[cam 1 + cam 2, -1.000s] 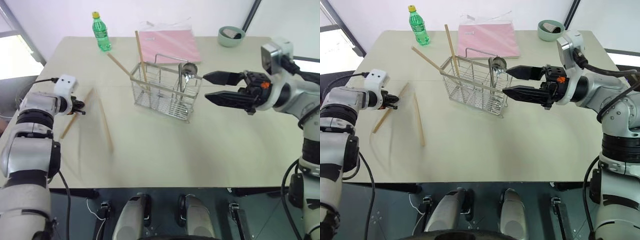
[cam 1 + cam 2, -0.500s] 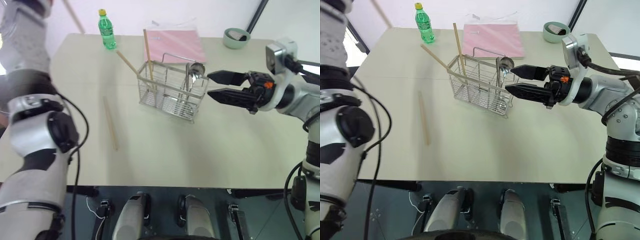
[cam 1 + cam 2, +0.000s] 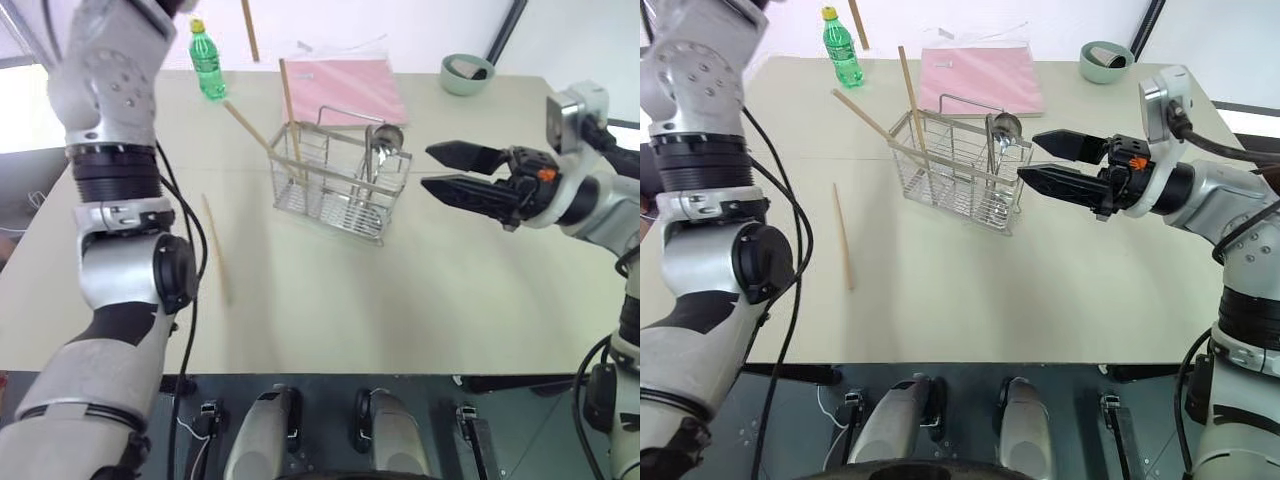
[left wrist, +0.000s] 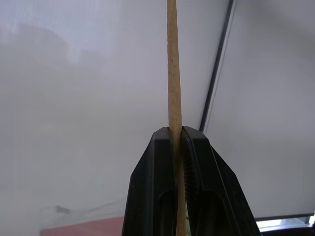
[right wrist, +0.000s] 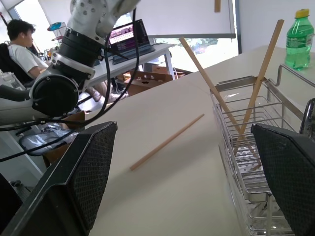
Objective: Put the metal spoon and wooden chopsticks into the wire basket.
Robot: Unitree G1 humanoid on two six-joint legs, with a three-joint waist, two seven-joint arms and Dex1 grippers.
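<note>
My left gripper [image 4: 178,142] is clamped on one chopstick [image 4: 173,73], raised above the wire basket [image 3: 340,185] for dropping in; my right gripper [image 3: 440,170] waits spread apart beside the basket's spoon [image 3: 383,140]; another chopstick [image 3: 216,247] lies on the table below my left arm

The wire basket [image 3: 340,190] stands upright on my table, a silver mesh caddy with compartments and a loop handle on top. Two wooden chopsticks [image 3: 290,115] lean in its left-hand end, tips out over the rim: one steep, the other slanting low toward the back left. The metal spoon [image 3: 381,150] stands in a right-hand compartment, its shiny bowl up above the rim. One chopstick [image 3: 214,245] lies flat on the table, well left of the basket. Another chopstick [image 4: 173,88] is clamped in my raised left gripper [image 4: 177,135], high above the table.
</note>
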